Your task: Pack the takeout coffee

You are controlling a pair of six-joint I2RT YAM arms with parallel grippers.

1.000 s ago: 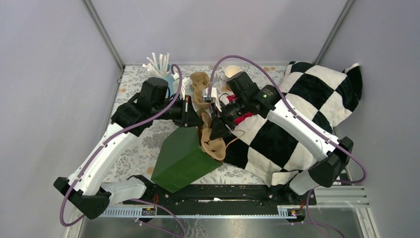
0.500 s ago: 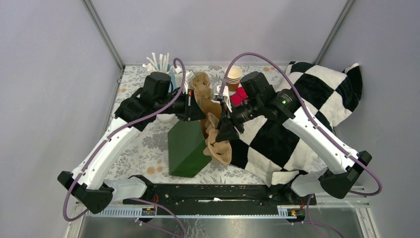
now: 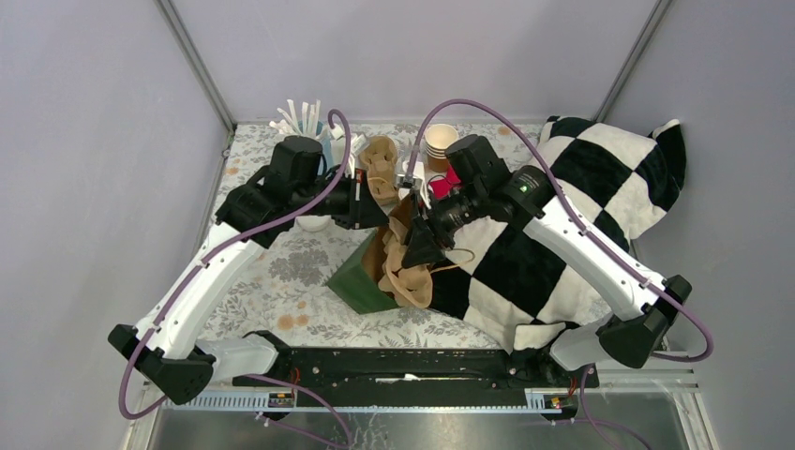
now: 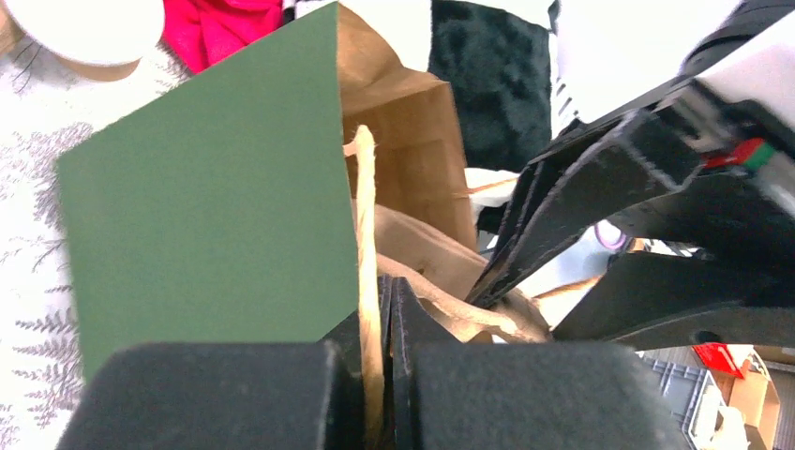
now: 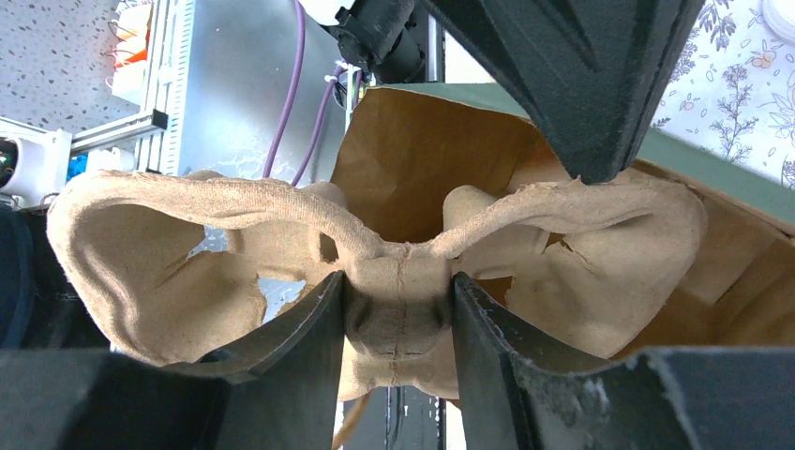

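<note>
The takeout coffee (image 4: 84, 33), a brown cup with a white lid, stands on the table at the top left of the left wrist view; I cannot pick it out in the top view. A green paper bag (image 3: 359, 281) with a brown inside (image 5: 422, 159) hangs open over mid-table. My left gripper (image 3: 375, 208) (image 4: 386, 291) is shut on the bag's twine handle (image 4: 367, 216). My right gripper (image 3: 417, 246) (image 5: 398, 309) is shut on a pulp cup carrier (image 3: 408, 277) (image 5: 403, 253), held at the bag's mouth.
A black-and-white checkered cushion (image 3: 581, 187) fills the right side. A stack of lidless cups (image 3: 441, 141), a red item (image 3: 442, 181), a second pulp carrier (image 3: 380, 161) and a holder of white utensils (image 3: 305, 124) stand at the back. A white round thing (image 3: 314, 223) lies under the left arm.
The green bag has swung more upright with its brown inside showing. The right gripper still holds the pulp carrier at the bag's mouth.
</note>
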